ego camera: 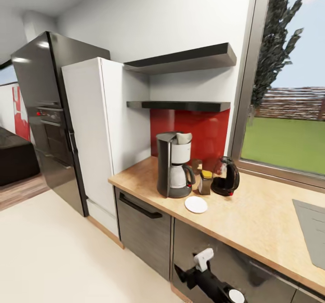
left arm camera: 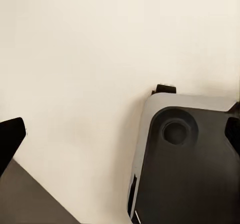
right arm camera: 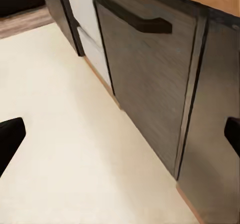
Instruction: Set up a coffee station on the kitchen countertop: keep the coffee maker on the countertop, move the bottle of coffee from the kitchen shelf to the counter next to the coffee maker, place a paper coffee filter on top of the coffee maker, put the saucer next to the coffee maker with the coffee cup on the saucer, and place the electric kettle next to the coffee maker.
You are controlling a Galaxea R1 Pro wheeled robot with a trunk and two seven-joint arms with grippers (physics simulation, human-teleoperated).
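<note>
The coffee maker (ego camera: 174, 170) stands on the kitchen countertop (ego camera: 253, 222) under the thin kitchen shelf (ego camera: 180, 106). The paper coffee filter (ego camera: 183, 138) rests on top of it. To its right stand the bottle of coffee (ego camera: 206, 182) with its yellow cap and then the electric kettle (ego camera: 227, 177). The saucer (ego camera: 196, 204) lies bare on the counter in front of them. The coffee cup is out of view. My left gripper (left arm camera: 120, 134) is open over the floor beside my base. My right gripper (right arm camera: 120, 139) is open and low, facing the grey cabinet fronts, with nothing between its fingers.
A thicker slab shelf (ego camera: 185, 58) hangs above the thin one. Left of the counter stand a white tall cabinet (ego camera: 90, 127) and a black fridge (ego camera: 47, 113). A steel sink (ego camera: 311, 231) is at the right edge. One of my arms (ego camera: 207, 271) sits low before the cabinets.
</note>
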